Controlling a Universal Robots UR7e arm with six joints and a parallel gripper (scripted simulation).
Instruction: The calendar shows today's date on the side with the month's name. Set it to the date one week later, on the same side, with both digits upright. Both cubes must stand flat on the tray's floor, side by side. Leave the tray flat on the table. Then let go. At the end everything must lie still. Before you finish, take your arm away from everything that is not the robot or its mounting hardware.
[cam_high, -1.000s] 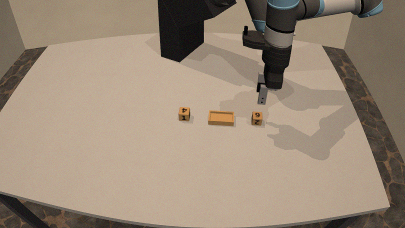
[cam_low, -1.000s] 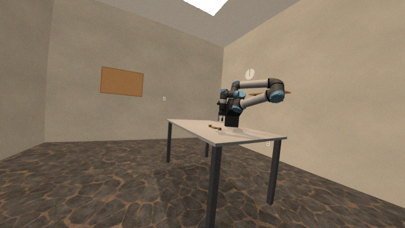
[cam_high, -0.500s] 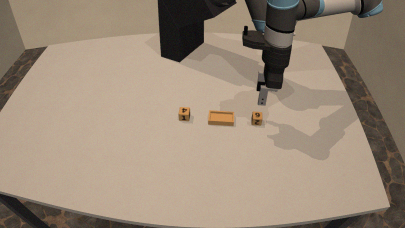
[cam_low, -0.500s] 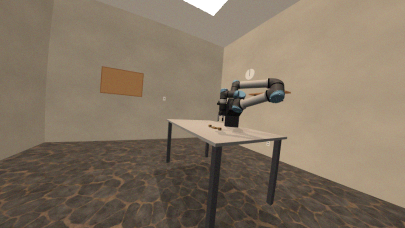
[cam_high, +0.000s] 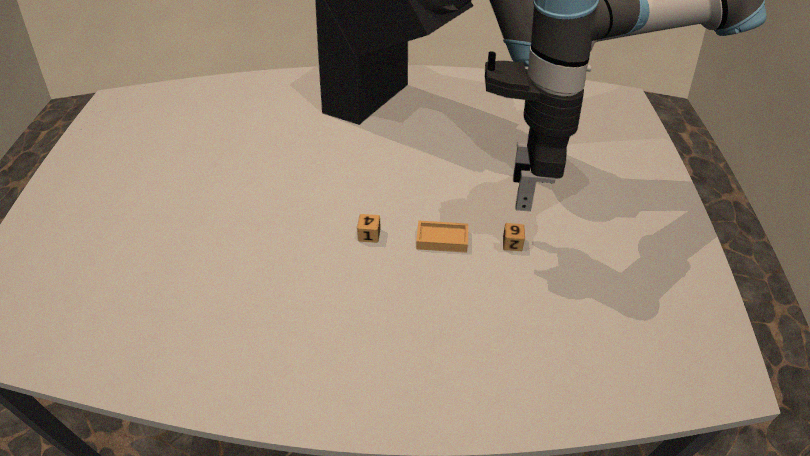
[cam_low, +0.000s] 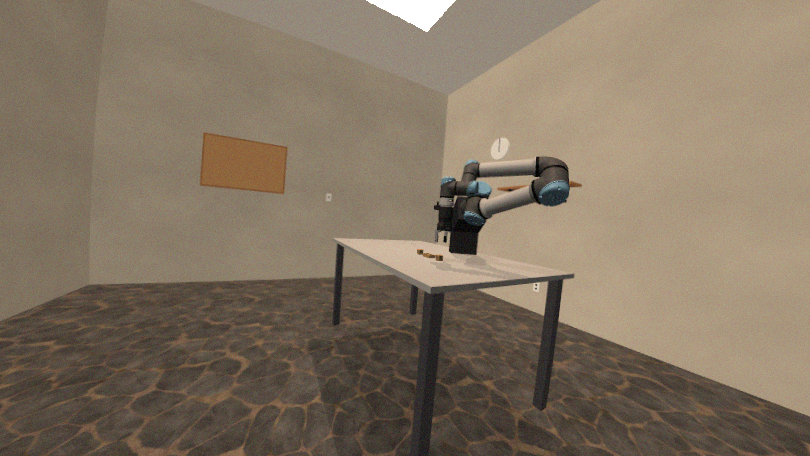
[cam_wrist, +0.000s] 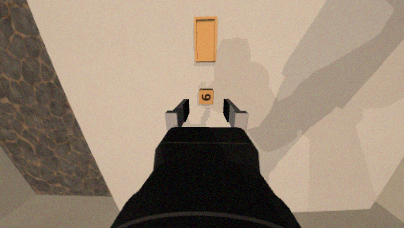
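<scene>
Orange wood is showing in three pieces lined up across the middle of the pale table. At the centre the tray is lying flat with nothing inside it, its long side running left to right in the top view. Well to its left, one cube is standing on the table, showing a 4 on top and a 1 on its near face. To the right of the tray, apart from it, the other cube is sitting on the table too, carrying a 6 or 9 on top and a 2 on its near face; that 2 is reading upside down from the top camera.

Above and slightly beyond this right cube the gripper is hanging, pointing downward with its fingers spread fully apart and gripping nothing. In the wrist view the two fingertips are framing the right cube from above, with table showing between them, and the tray is lying farther on. The gripper is touching neither cube.

Behind, the arm's dark pedestal is rising from the far part of the table, and the arm's shadow is falling across the surface to the right of the cubes. Whether a month's name is showing on the tray, and which, can't be made out.
</scene>
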